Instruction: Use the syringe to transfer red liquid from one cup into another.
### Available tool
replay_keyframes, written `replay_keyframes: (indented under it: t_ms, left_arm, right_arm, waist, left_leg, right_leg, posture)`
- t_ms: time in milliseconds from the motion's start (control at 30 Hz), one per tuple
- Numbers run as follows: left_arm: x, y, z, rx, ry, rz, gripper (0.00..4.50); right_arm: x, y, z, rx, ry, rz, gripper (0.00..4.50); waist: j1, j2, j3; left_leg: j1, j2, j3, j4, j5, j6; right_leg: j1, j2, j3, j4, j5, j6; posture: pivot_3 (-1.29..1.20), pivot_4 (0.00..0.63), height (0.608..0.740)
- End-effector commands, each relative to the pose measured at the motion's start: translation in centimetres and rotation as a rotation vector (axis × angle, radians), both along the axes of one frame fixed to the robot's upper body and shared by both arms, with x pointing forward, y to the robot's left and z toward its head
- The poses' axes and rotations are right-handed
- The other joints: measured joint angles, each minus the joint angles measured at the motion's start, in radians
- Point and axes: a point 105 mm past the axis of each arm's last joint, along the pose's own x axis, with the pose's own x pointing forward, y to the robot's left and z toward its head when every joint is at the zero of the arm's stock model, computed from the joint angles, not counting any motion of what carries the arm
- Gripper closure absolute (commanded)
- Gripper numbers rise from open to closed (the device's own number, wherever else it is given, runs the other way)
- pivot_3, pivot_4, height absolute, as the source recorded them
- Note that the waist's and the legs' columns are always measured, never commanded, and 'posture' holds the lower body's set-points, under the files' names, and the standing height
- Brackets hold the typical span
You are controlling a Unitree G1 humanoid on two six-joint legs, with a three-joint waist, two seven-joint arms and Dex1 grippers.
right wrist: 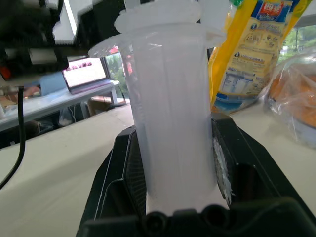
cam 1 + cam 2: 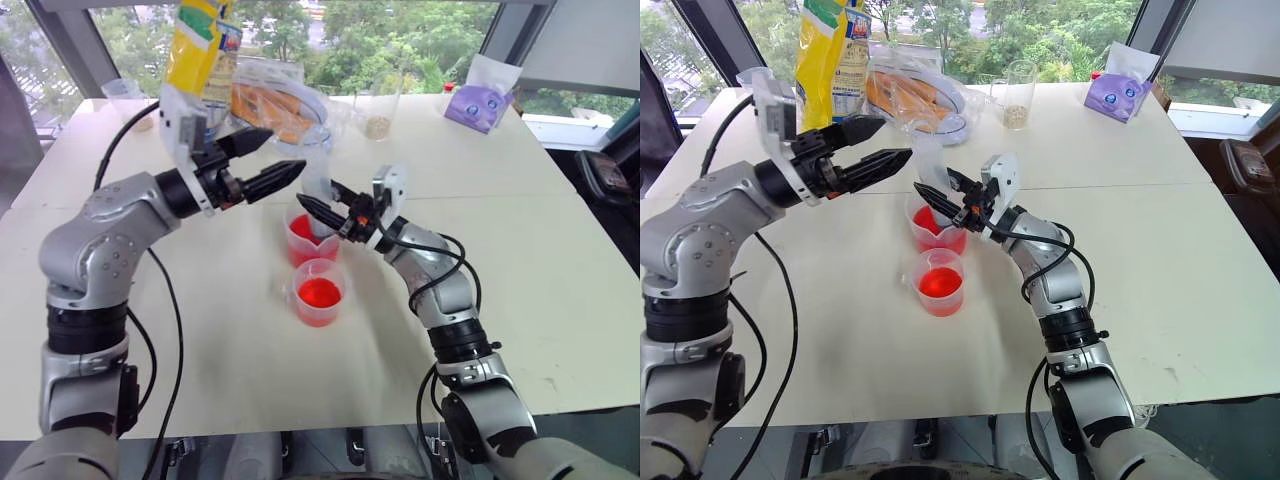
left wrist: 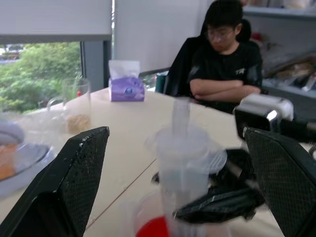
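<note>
We held the syringe (image 1: 173, 113) upright, pinched in our right hand (image 2: 325, 203), above the beaker (image 2: 306, 238); our spread left hand (image 2: 268, 160), at ten o'clock, was nearer its plunger (image 3: 180, 116).

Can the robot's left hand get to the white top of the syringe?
Probably yes. The left gripper is open and hovers near the plunger, which sticks up above the syringe that the right gripper holds upright over the beaker. Nothing stands between them.
</note>
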Motion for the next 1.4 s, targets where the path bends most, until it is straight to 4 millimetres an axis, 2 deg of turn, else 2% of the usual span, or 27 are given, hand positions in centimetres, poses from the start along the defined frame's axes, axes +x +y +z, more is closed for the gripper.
replay_keyframes:
  t_ms: [33, 367, 467, 533, 700, 1000, 1400]
  left_arm:
    - [-0.4, -1.0, 0.4, 0.008, -0.025, -0.055, 0.00]
    - [0.4, -1.5, -0.1, 0.003, 0.001, -0.069, 0.00]
    - [0.5, -1.4, -0.3, 0.007, 0.010, -0.070, 0.80]
    - [0.4, -1.4, -0.4, 0.007, 0.013, -0.073, 1.74]
    - [0.5, -1.4, -0.5, 0.008, 0.018, -0.069, 4.45]
    - [0.9, -1.2, 0.0, -0.003, 0.008, -0.047, 4.49]
    - [1.2, -0.3, 4.6, -0.073, -0.105, -0.008, 4.49]
  right_arm:
    - [-0.2, 0.3, -0.1, -0.016, -0.003, 0.015, 3.06]
    - [-0.2, 0.4, -0.1, -0.022, 0.003, 0.023, 3.06]
    - [-0.2, 0.4, -0.1, -0.021, 0.003, 0.021, 3.06]
    - [-0.2, 0.4, 0.0, -0.020, 0.003, 0.019, 3.06]
    - [-0.2, 0.4, 0.0, -0.021, 0.001, 0.021, 3.06]
    - [-0.3, 0.6, -0.1, -0.026, 0.009, 0.033, 3.06]
    - [-0.9, 0.7, -1.2, -0.044, 0.057, 0.067, 3.06]
  waist:
    - [0.001, 0.000, 0.000]
    - [0.002, 0.000, 0.000]
    - [0.002, 0.000, 0.000]
    - [0.002, 0.000, 0.000]
    - [0.002, 0.000, 0.000]
    - [0.002, 0.000, 0.000]
    - [0.004, 0.000, 0.000]
  left_leg:
    - [0.000, 0.000, 0.000, 0.000, 0.000, 0.000]
    - [0.000, 0.000, 0.000, 0.000, 0.000, 0.000]
    - [0.000, 0.000, 0.000, 0.000, 0.000, 0.000]
    - [0.000, 0.000, 0.000, 0.000, 0.000, 0.000]
    - [0.000, 0.000, 0.000, 0.000, 0.000, 0.000]
    - [0.000, 0.000, 0.000, 0.000, 0.000, 0.000]
    - [-0.001, 0.000, 0.000, 0.000, 0.000, 0.000]
  right_leg:
    - [0.000, 0.000, 0.000, 0.000, 0.000, 0.000]
    - [0.000, 0.000, 0.000, 0.000, 0.000, 0.000]
    - [0.000, 0.000, 0.000, 0.000, 0.000, 0.000]
    - [0.000, 0.000, 0.000, 0.000, 0.000, 0.000]
    - [0.000, 0.000, 0.000, 0.000, 0.000, 0.000]
    - [0.000, 0.000, 0.000, 0.000, 0.000, 0.000]
    - [0.000, 0.000, 0.000, 0.000, 0.000, 0.000]
  posture:
    - [0.00, 0.150, 0.740]
    - [0.00, 0.150, 0.740]
    - [0.00, 0.150, 0.740]
    - [0.00, 0.150, 0.740]
    - [0.00, 0.150, 0.740]
    - [0.00, 0.150, 0.740]
    - [0.00, 0.150, 0.740]
